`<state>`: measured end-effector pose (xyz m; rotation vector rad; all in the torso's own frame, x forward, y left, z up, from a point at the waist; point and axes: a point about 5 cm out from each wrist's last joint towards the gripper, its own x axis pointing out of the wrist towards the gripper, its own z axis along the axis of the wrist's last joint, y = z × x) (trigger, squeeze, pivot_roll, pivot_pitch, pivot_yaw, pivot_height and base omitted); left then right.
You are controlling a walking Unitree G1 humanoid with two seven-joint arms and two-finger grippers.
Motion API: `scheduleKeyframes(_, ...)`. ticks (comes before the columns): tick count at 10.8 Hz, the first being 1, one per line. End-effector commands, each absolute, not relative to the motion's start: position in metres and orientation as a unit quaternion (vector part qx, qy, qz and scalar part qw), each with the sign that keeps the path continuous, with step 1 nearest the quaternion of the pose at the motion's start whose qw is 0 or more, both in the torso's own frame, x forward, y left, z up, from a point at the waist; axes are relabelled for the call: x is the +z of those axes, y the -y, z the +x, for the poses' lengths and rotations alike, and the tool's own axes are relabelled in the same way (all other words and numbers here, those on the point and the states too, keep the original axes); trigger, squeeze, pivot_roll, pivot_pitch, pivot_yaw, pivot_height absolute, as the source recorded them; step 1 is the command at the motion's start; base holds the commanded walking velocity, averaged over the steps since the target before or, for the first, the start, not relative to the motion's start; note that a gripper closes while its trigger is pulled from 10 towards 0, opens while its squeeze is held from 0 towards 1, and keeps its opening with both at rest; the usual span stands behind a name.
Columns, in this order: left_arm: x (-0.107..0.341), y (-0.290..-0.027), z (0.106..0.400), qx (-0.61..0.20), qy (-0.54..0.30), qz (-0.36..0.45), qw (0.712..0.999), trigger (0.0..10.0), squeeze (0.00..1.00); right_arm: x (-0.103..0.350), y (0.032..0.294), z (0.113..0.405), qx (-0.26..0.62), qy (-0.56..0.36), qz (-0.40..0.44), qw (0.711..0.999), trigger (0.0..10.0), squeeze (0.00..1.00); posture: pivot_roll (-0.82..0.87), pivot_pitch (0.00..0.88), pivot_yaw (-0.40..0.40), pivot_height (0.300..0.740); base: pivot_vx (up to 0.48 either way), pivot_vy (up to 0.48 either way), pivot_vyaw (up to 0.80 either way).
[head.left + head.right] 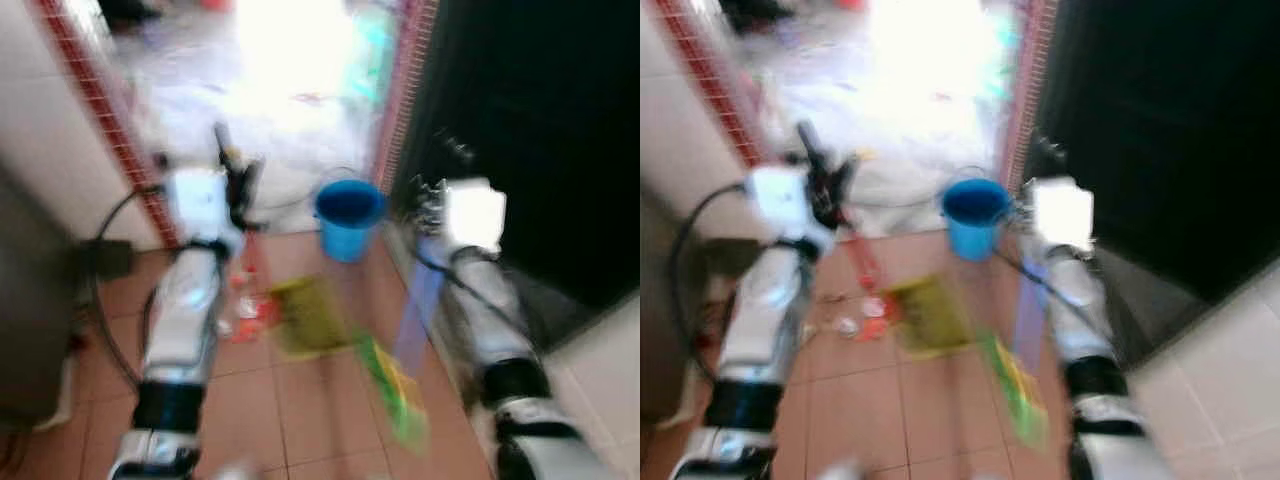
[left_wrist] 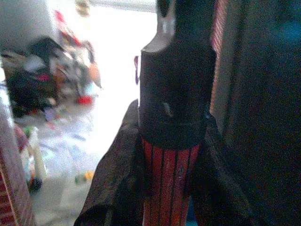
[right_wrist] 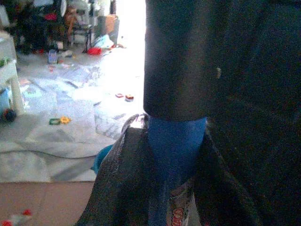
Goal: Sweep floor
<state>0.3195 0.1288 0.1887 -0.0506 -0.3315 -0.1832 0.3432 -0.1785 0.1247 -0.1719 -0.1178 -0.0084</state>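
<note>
Standing on terracotta floor tiles (image 1: pixel 310 400) before a bright doorway, blue bucket (image 1: pixel 349 217) ahead. My left gripper (image 2: pixel 171 155) pinches the red, black-striped dustpan handle (image 2: pixel 169 183); my right gripper (image 3: pixel 174 160) clamps a blue broom handle (image 3: pixel 175 150), the yellow pan (image 1: pixel 398 392) beside scattered litter (image 1: pixel 250 310). Writing there is unreadable

A lived-in home, seen at a doorway between two rooms. The near floor (image 1: pixel 320 410) is laid with terracotta tiles, and a blue bucket (image 1: pixel 348 218) stands at the threshold. Red-and-white tiled edging (image 1: pixel 100 110) runs up the door frame. Beyond, a bright room has pale sheeting (image 3: pixel 70 117) spread over the floor, with small toys (image 3: pixel 59 121) scattered on it and heaps of household clutter (image 2: pixel 42 75) against the far wall.
</note>
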Motion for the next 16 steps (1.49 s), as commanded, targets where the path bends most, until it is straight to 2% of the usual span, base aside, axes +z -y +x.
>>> scheduleKeyframes(1,0.212,-0.148,0.318,-0.050,0.214,-0.023,0.975,10.0,0.00,0.137,0.163,0.349,0.021,0.087,-0.098,0.991,10.0,0.00,-0.09,0.032,-0.021,0.740,0.394,0.000,0.00)
scheduleKeyframes(4,0.255,-0.164,0.317,0.005,0.280,-0.028,0.959,10.0,0.00,0.130,0.164,0.347,0.023,0.078,-0.105,0.991,10.0,0.00,-0.09,0.026,-0.023,0.740,0.394,0.000,0.00)
scheduleKeyframes(7,0.271,-0.167,0.317,0.014,0.306,-0.032,0.951,10.0,0.00,0.128,0.162,0.347,0.025,0.078,-0.107,0.991,10.0,0.00,-0.09,0.022,-0.021,0.740,0.399,0.082,0.00)
scheduleKeyframes(11,0.278,-0.178,0.321,0.055,0.319,-0.037,0.946,10.0,0.00,0.128,0.160,0.348,0.030,0.080,-0.106,0.991,10.0,0.00,-0.09,0.022,-0.021,0.740,0.404,0.258,0.00)
scheduleKeyframes(16,0.271,-0.168,0.324,0.043,0.308,-0.040,0.950,10.0,0.00,0.127,0.157,0.347,0.034,0.084,-0.101,0.991,10.0,0.00,-0.09,0.022,-0.018,0.740,0.459,0.000,0.00)
